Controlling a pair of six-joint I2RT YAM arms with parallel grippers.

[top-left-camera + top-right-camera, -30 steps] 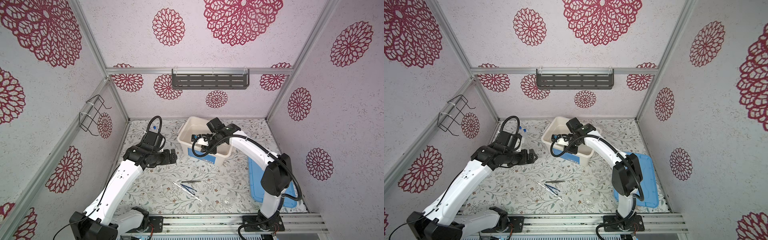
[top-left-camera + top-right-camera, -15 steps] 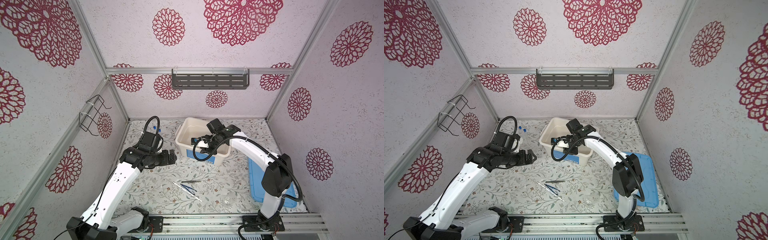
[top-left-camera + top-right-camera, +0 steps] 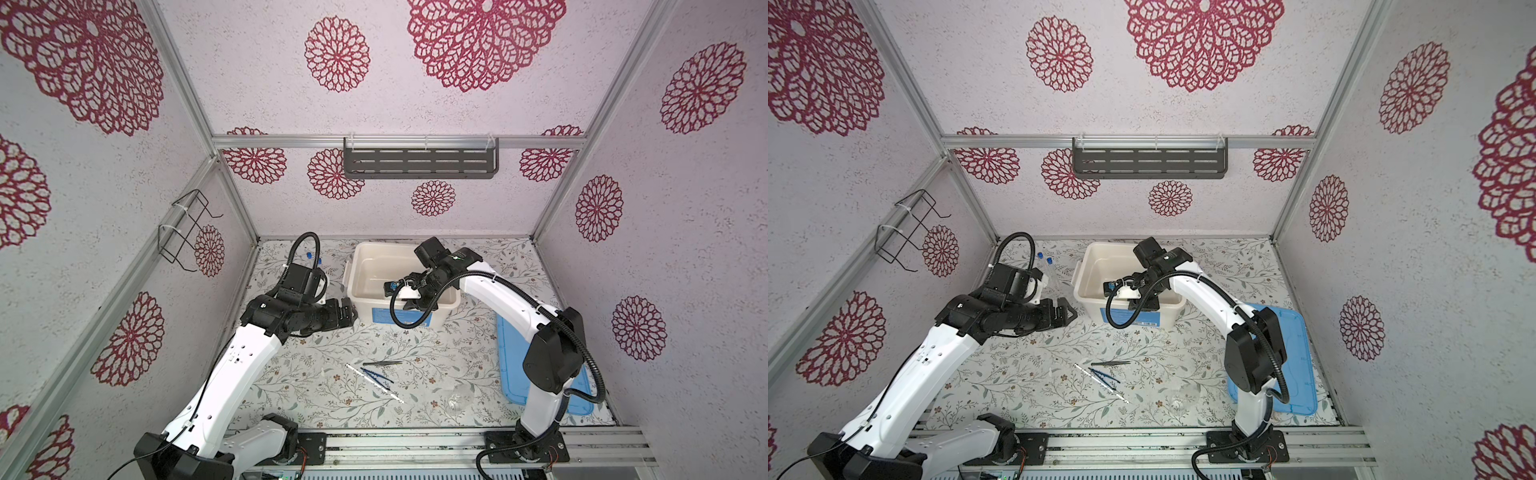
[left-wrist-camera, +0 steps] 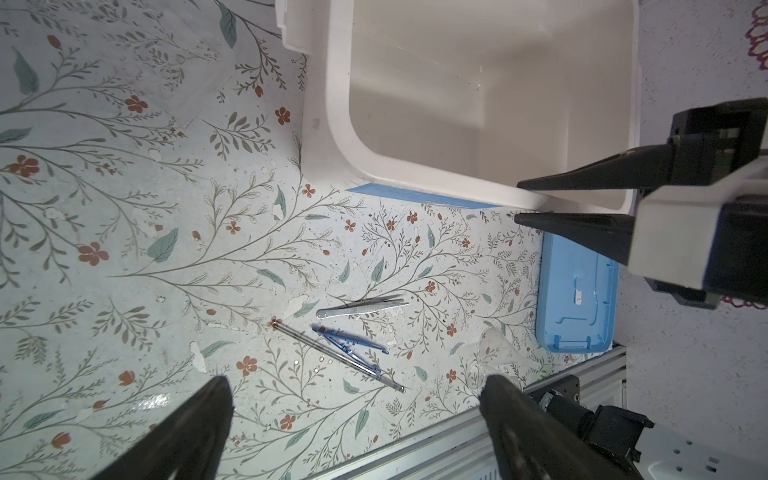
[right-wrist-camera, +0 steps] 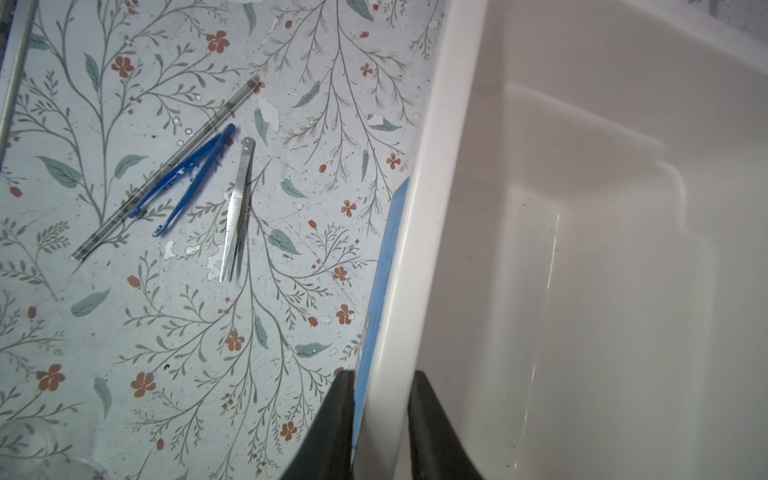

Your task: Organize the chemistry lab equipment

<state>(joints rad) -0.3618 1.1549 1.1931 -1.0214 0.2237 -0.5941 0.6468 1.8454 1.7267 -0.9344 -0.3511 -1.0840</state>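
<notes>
The chemistry lab equipment lies loose on the floral-patterned worktop (image 3: 316,386), and neither gripper has hold of any of it. The right gripper (image 5: 382,376) is pinched narrowly on the front wall of the big white plastic tub (image 5: 419,232). One finger is inside the tub and the other is outside, against the blue label (image 5: 382,270). In both top views this arm reaches over the tub from the right. The left gripper (image 4: 355,378) hangs with its jaws spread wide and nothing between them, just beside the tub's front left corner.

In front of the tub, near the middle of the worktop, the dark metal tweezers (image 3: 382,363) lie just beside the blue plastic tweezers (image 3: 376,375). The blue pair rests against the thin white stick (image 5: 232,102). The small clear vessel (image 3: 459,395) sits further right, nearer the front edge and close to the flat blue lid (image 3: 509,353), which lies along the right side. Two clear thin tubes with blue caps (image 3: 1050,268) lie at the far left, behind the left arm.
</notes>
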